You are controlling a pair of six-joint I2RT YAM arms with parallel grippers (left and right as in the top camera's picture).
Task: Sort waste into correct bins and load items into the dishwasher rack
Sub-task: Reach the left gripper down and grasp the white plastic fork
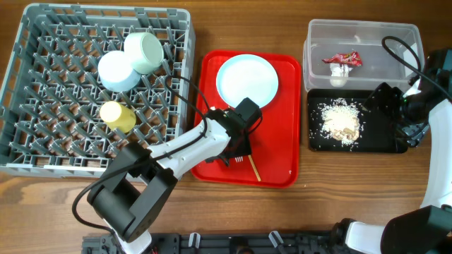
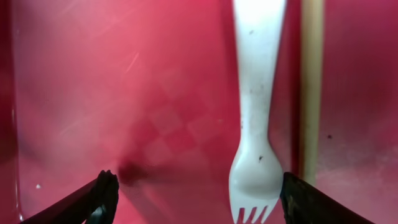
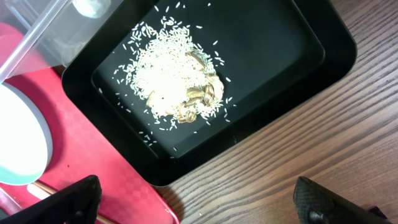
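Fork pickup on red tray. Left gripper wide, astride fork, holding nothing; right gripper wide, empty. Next: pinch fork, lift.

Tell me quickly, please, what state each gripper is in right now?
Left gripper: open, straddling the white plastic fork, not gripping it.
Right gripper: open, holding nothing.

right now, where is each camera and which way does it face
overhead: above the table, straight down on rack, red tray, black tray; left arm and right arm show
left wrist: on left arm, down at fork and chopstick; own fingertips show
right wrist: on right arm, down at black tray; own fingertips show
shared: red tray in all three
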